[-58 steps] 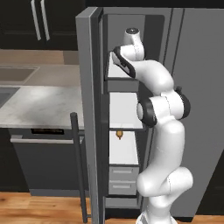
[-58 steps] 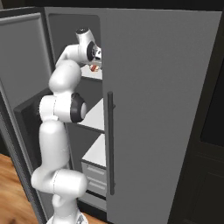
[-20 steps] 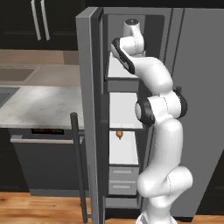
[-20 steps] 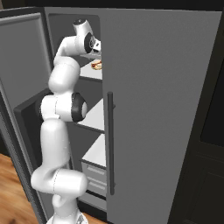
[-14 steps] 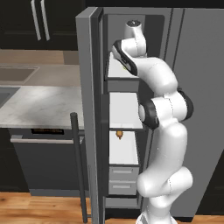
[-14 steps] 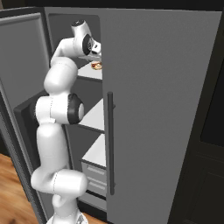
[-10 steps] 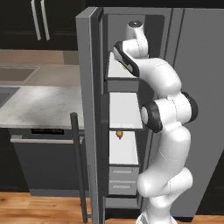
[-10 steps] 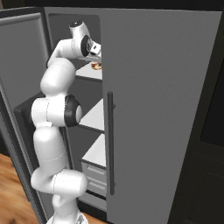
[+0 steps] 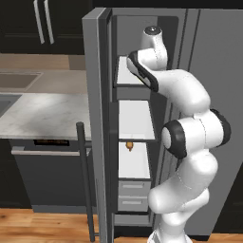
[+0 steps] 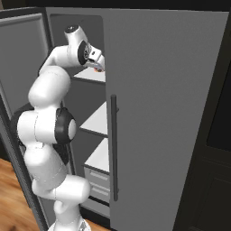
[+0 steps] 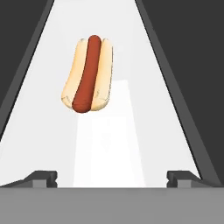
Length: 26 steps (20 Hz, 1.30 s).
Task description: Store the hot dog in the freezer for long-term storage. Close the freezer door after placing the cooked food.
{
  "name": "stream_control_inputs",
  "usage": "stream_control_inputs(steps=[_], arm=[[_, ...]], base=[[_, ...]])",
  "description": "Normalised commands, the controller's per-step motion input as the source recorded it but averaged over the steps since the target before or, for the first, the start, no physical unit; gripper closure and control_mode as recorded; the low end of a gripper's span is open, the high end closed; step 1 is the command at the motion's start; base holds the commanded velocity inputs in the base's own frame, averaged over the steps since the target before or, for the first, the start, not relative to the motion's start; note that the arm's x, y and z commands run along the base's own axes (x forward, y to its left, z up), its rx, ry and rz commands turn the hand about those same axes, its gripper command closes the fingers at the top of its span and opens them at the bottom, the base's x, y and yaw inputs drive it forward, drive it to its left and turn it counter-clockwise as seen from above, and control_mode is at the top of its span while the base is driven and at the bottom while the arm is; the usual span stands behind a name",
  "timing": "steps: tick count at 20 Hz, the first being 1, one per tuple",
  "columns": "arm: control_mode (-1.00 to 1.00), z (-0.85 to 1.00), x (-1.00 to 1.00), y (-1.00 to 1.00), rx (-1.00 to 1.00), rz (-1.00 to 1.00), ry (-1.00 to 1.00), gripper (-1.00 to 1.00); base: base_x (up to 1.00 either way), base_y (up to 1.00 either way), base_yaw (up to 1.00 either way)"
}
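White shelf (image 11: 113, 144) carried the hot dog (image 11: 88, 74), lying lengthwise toward the back, nearer the left edge than the right, free of any grip. Gripper (image 11: 112, 177) hung short of the bun with jaws spread wide, one tip at each side of the hand view, holding nothing. Sat on the top shelf of the freezer (image 9: 134, 107), going by the base views, with the arm reaching in at that height. Stood swung out, the freezer door (image 9: 97, 128), its dark bar handle (image 9: 84, 180) facing the desk (image 9: 45, 109); closing not yet done, judging by that. Lay on a lower shelf, well apart from the bun, a tiny orange-brown item (image 9: 128, 145).

Risks from here, as judgement only: elbow or wrist catching the shelf edge or the door frame while backing out of the narrow compartment, and jolting the bun; door swung before the arm cleared, pinching a link; a glancing push on the door's edge instead of the handle, leaving it ajar.
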Motion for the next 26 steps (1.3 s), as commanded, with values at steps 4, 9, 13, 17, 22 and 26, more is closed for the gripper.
stream_control_inputs(steps=[4,9,13,17,22,26], arm=[[-1.00,0.01,-0.75,0.00,0.00,0.00,0.00,-1.00],[-1.00,0.00,-1.00,0.00,0.00,0.00,0.00,-1.00],[-1.00,0.06,-1.00,0.00,0.02,0.00,0.00,-1.00],[-1.00,0.01,-0.93,0.00,0.01,0.02,0.00,-1.00],[-1.00,0.00,-0.93,-0.05,0.00,0.05,0.00,-1.00],[-1.00,0.00,-0.97,-0.08,0.00,0.06,0.02,-1.00]], base=[[0.00,0.00,0.00],[0.00,0.00,0.00],[0.00,0.00,0.00],[0.00,0.00,0.00],[0.00,0.00,0.00],[0.00,0.00,0.00]])
